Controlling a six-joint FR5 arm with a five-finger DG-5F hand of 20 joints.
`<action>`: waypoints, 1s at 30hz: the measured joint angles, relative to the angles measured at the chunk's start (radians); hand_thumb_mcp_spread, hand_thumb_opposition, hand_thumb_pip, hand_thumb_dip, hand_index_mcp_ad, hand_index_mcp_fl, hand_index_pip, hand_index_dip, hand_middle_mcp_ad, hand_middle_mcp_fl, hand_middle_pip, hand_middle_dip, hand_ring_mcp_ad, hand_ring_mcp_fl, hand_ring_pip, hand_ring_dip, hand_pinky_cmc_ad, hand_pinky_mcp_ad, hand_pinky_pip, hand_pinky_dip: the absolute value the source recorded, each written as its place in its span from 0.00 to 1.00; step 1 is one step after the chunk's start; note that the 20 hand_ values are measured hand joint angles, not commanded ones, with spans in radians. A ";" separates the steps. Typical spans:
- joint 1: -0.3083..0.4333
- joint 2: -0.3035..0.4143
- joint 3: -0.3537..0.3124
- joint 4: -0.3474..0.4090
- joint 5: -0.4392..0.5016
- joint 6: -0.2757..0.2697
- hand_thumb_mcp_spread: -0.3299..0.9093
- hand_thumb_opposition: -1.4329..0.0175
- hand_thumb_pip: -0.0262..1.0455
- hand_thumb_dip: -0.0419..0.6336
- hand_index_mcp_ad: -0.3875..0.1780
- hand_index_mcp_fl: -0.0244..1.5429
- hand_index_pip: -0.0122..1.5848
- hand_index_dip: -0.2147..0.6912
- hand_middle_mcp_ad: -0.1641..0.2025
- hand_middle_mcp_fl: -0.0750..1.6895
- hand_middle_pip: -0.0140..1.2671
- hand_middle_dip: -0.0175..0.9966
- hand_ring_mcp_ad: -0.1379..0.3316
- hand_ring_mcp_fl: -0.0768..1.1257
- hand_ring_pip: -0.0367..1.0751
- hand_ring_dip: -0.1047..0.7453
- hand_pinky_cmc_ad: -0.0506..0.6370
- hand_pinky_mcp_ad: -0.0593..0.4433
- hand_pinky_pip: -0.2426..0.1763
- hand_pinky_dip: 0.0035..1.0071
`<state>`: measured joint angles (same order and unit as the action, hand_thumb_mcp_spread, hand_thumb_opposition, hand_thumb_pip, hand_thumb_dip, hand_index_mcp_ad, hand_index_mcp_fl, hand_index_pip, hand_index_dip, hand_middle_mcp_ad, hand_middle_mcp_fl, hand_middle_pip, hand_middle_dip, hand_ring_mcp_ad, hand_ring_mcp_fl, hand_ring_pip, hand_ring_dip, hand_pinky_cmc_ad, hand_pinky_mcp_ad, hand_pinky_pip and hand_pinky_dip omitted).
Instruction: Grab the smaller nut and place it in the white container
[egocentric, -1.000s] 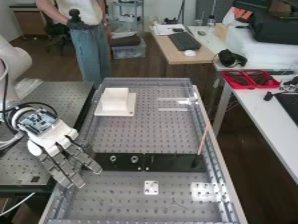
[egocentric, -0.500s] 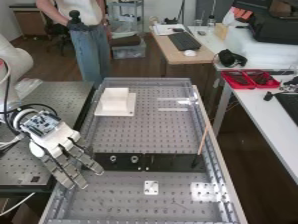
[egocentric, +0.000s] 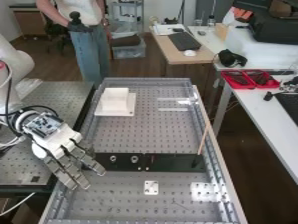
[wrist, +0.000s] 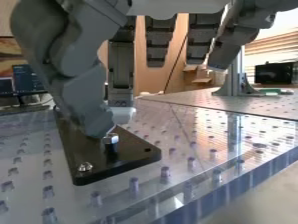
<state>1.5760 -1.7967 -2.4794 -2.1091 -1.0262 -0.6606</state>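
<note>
I'm holding the hand (egocentric: 58, 136) over the left edge of the perforated worktop (egocentric: 113, 195) in the high view; its fingers (egocentric: 91, 164) are slanting down toward the near left end of the flat black bar (egocentric: 174, 162); they're spreading loosely, gaps showing between them, and they're pinching nothing that I can see. In the wrist view the smaller nut (wrist: 110, 138) is standing upright near the end of the bar; the broadest, closest digit is hanging with its tip right beside the nut, though I cannot tell whether the two are touching; one other digit is hanging right beside that one, their tips close together; the rest are hanging well apart from these two, their tips higher up. A small metal bolt head (wrist: 85, 167) is sitting on the same bar, near the nut. Back in the high view, the larger nut (egocentric: 113, 158) and the bearing (egocentric: 134, 159) are standing in a row on the bar, just beyond the fingertips; the white container (egocentric: 116, 101) is resting on its white base farther up the worktop, well apart from the hand; a thin brown rod (egocentric: 203, 137) is leaning above the bar's other end.
</note>
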 joint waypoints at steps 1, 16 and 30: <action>0.000 -0.002 0.000 0.000 0.000 0.002 0.55 0.40 0.78 0.36 0.42 0.11 0.98 0.19 0.48 0.06 0.11 0.19 0.64 0.08 0.11 0.18 0.38 0.37 0.40 0.41; 0.000 -0.025 0.007 0.016 0.003 0.011 0.55 0.40 0.78 0.36 0.41 0.11 0.98 0.19 0.48 0.06 0.11 0.19 0.64 0.08 0.12 0.19 0.39 0.37 0.40 0.42; -0.008 -0.029 0.014 0.011 0.000 0.008 0.55 0.40 0.78 0.36 0.42 0.12 0.98 0.19 0.48 0.06 0.11 0.19 0.64 0.08 0.12 0.19 0.41 0.38 0.40 0.44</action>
<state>1.5681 -1.8260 -2.4655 -2.0980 -1.0258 -0.6528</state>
